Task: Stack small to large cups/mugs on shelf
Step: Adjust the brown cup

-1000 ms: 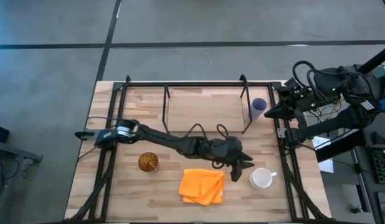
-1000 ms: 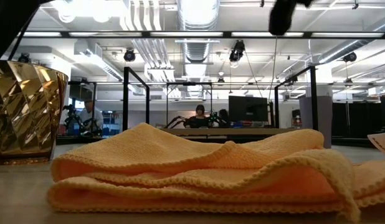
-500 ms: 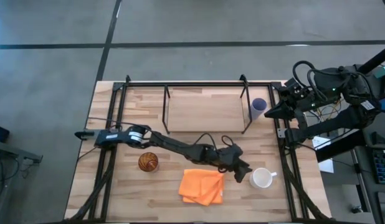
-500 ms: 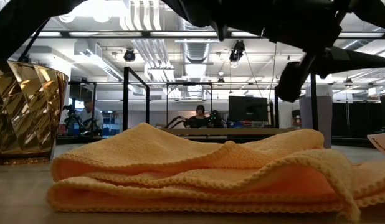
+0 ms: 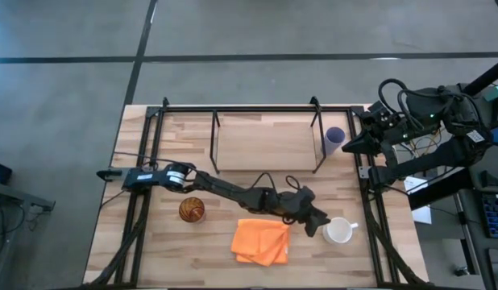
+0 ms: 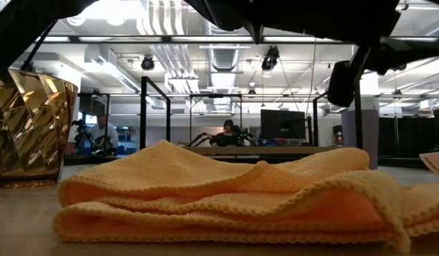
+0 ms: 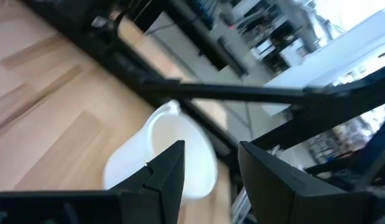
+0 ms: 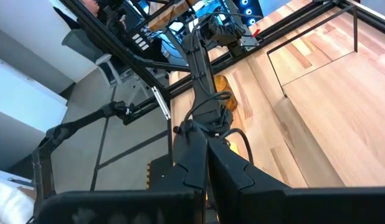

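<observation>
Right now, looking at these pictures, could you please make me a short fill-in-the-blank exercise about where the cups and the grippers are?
1. The left gripper is open beside the ____ mug.
2. The amber tumbler stands to the ____ of the orange cloth in the high view.
3. The pale blue cup stands beside the shelf's ____ end.
4. The shelf's board holds ____ cups.

Missing words: white; left; right; no

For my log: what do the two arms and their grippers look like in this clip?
Both arms are dark, slim and jointed. The left arm has a pale silver band near its base and a loose black cable looping above its wrist. The left gripper has two broad, angular dark fingers. The right arm carries bundled black cables, and the right gripper has flat, dark fingers.
</observation>
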Action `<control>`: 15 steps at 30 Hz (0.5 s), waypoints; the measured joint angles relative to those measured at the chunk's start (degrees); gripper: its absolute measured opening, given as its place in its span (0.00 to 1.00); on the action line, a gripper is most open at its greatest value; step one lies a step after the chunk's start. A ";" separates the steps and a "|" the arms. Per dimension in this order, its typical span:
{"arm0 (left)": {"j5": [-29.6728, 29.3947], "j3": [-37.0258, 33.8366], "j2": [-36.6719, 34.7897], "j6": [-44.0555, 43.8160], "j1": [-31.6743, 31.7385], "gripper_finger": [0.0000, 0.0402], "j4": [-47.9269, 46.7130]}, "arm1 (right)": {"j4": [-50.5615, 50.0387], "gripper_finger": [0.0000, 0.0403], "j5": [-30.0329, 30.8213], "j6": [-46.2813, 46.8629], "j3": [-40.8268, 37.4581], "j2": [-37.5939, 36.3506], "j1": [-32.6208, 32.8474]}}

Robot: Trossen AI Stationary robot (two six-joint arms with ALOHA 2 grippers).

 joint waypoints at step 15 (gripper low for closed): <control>1.03 -0.23 0.95 0.13 0.07 0.34 -6.78 | -0.02 0.02 0.02 0.00 0.00 0.00 0.00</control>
